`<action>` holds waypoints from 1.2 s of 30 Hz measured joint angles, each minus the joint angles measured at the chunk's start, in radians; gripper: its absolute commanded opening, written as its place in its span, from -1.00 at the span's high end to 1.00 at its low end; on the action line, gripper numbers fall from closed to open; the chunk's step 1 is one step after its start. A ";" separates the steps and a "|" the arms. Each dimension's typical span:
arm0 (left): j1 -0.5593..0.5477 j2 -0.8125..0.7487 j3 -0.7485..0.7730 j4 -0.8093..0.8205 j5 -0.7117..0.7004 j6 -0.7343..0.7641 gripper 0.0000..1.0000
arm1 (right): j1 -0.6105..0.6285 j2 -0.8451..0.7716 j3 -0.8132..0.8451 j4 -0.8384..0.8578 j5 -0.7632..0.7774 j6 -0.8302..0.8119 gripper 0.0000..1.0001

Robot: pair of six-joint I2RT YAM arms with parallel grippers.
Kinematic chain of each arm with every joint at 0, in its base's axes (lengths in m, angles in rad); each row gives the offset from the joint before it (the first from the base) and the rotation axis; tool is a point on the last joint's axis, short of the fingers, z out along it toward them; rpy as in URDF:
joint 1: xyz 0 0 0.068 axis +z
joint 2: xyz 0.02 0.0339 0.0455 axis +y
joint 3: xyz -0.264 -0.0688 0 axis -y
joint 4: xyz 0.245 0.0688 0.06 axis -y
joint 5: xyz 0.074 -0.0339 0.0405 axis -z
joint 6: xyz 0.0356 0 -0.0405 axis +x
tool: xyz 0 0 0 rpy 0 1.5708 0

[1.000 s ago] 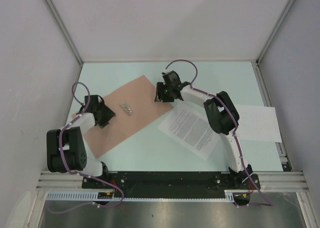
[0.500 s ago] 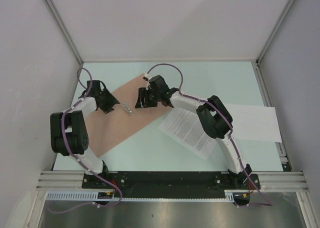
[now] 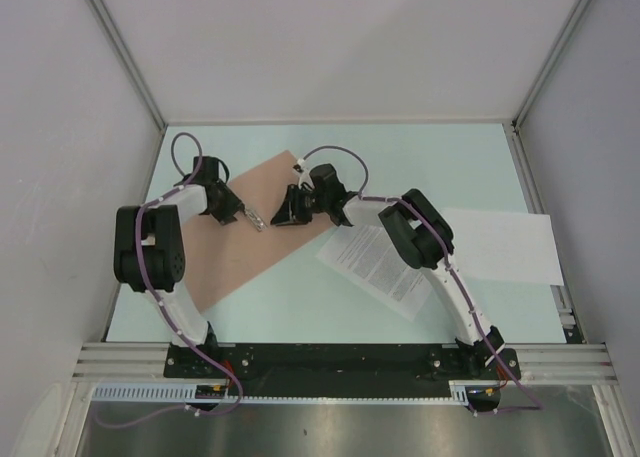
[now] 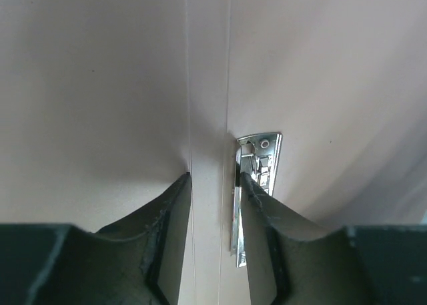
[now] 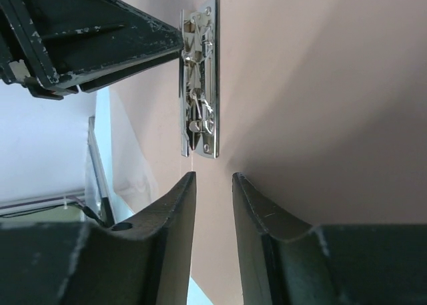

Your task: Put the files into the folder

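Left gripper [image 4: 213,178] and right gripper [image 5: 213,179] are hovering mid-frame, narrowly parted and empty, flanking the folder's [image 3: 225,262] metal clip [image 5: 200,78] (folder lying open); aim squarely at the clip, not the card.

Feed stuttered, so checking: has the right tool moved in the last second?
Yes. The right tool has moved left over the folder, from its far corner toward the metal clip.

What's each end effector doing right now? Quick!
Left end effector: open, over the folder, holding nothing.
Right end effector: open, holding nothing.
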 measured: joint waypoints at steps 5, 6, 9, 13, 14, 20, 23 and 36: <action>-0.002 0.012 0.015 -0.015 -0.027 -0.033 0.40 | 0.005 0.011 -0.006 0.044 -0.023 0.033 0.35; -0.002 0.015 0.019 -0.017 -0.027 -0.038 0.50 | 0.006 0.011 -0.006 0.046 -0.023 0.034 0.35; -0.004 0.031 0.040 -0.024 -0.025 -0.043 0.62 | 0.012 0.013 -0.006 0.049 -0.024 0.039 0.35; -0.014 0.054 0.071 -0.028 -0.029 -0.050 0.81 | 0.020 0.018 -0.006 0.060 -0.030 0.043 0.23; -0.019 0.058 0.079 -0.031 -0.033 -0.050 0.87 | 0.022 0.020 -0.006 0.066 -0.034 0.046 0.22; -0.037 0.069 0.103 -0.049 -0.067 -0.049 1.00 | 0.032 0.046 0.024 0.091 -0.063 0.055 0.19; -0.041 0.069 0.103 -0.051 -0.076 -0.050 1.00 | 0.040 0.074 0.064 0.097 -0.076 0.061 0.25; -0.044 0.059 0.087 -0.034 -0.080 -0.049 1.00 | 0.053 0.127 0.132 0.095 -0.075 0.079 0.57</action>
